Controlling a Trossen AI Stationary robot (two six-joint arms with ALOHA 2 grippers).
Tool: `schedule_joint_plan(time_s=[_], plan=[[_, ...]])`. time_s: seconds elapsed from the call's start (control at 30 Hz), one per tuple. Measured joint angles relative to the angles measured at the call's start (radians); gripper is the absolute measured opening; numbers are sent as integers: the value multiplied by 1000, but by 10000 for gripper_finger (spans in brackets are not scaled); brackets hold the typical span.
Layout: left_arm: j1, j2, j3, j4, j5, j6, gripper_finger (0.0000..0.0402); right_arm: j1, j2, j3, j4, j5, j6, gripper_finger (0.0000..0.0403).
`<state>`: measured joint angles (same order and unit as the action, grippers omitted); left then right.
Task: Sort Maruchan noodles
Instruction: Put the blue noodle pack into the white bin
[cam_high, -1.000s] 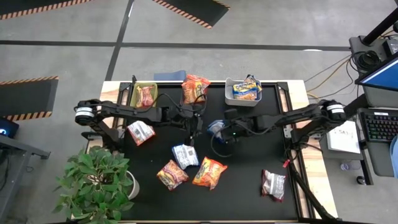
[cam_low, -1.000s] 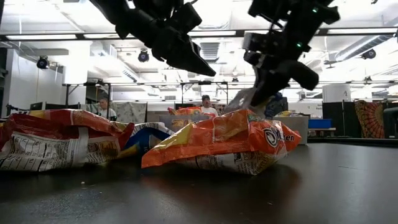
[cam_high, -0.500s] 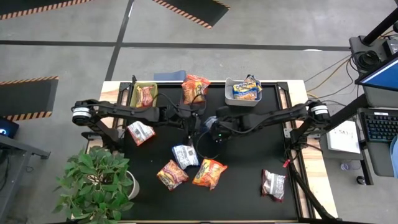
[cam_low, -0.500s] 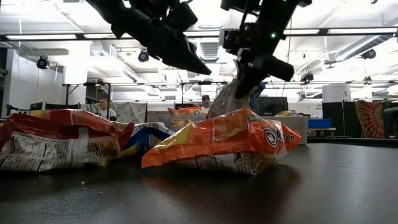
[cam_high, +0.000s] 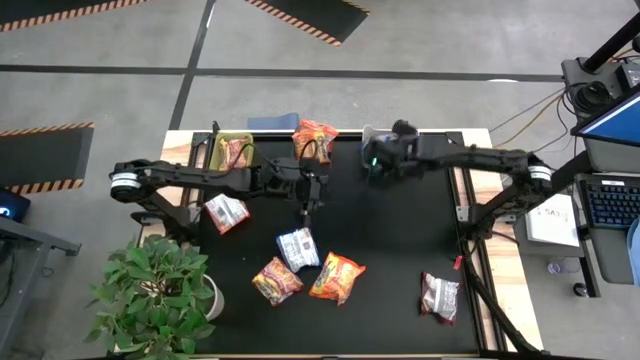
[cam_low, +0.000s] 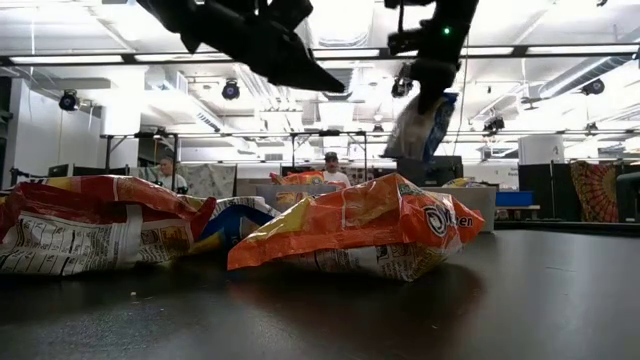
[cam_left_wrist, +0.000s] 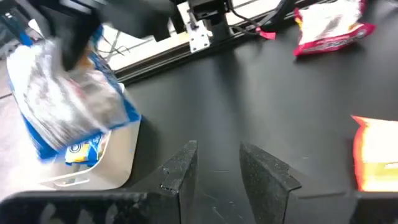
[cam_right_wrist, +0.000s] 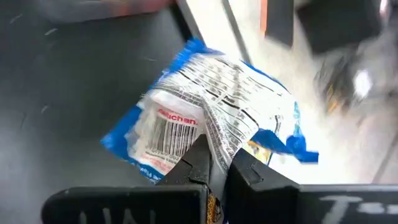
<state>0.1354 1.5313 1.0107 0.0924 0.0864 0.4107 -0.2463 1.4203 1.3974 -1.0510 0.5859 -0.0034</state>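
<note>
My right gripper (cam_high: 373, 160) is shut on a blue-and-white Maruchan noodle packet (cam_right_wrist: 199, 118). It holds the packet in the air at the table's far right, over the white bin (cam_left_wrist: 118, 155). The low view shows the packet (cam_low: 420, 125) dangling under it. My left gripper (cam_high: 309, 203) hovers open above the bare mat at mid-table, nothing between its fingers (cam_left_wrist: 180, 174). Flat on the mat lie two orange-red packets (cam_high: 337, 277) (cam_high: 277, 281), a blue-and-white one (cam_high: 298, 249) and two white-and-red ones (cam_high: 226, 211) (cam_high: 440, 295). My right gripper pinches a crumpled edge of the packet's wrapper (cam_right_wrist: 216, 142) between its two fingers, on the printed barcode side. The fingers slant downward from above. The packet is lifted clear and hangs slack below the fingertips.
A green bin (cam_high: 232, 152) with a packet inside stands at the far left. Another orange-red packet (cam_high: 314, 142) sits at the far middle. A potted plant (cam_high: 160, 295) stands on the table's near left corner. Bare mat lies between the packets and the far bins.
My right gripper, shut on the blue packet, has risen from mid-table and swung toward the far right, turning its wrist as it went. The packet has been lifted clear of the mat and now hangs over the white bin.
</note>
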Motion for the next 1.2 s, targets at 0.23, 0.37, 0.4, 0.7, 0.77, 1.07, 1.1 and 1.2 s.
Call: schedule_joint_plan(time_s=[0.23, 0.37, 0.4, 0.7, 0.77, 1.07, 1.1, 1.2], plan=[[35, 30, 1, 47, -18, -3, 102, -241, -9, 10, 30, -208, 119, 9], [53, 45, 1, 71, -93, -4, 102, -331, 19, 10, 86, -266, 105, 9], [59, 53, 1, 83, -103, -7, 102, -344, 27, 10, 99, -281, 100, 9], [100, 124, 1, 125, -104, -23, 102, -382, 140, 9, 169, -301, 64, 9], [106, 125, 1, 126, -105, -27, 102, -381, 171, 18, 166, -301, 64, 9], [111, 126, 1, 133, -104, -27, 102, -380, 286, 87, 175, -301, 82, 14], [111, 126, 1, 133, -104, -27, 102, -380, 295, 90, 177, -301, 81, 18], [111, 126, 1, 133, -104, -27, 102, -380, 319, 90, 190, -302, 82, 42]])
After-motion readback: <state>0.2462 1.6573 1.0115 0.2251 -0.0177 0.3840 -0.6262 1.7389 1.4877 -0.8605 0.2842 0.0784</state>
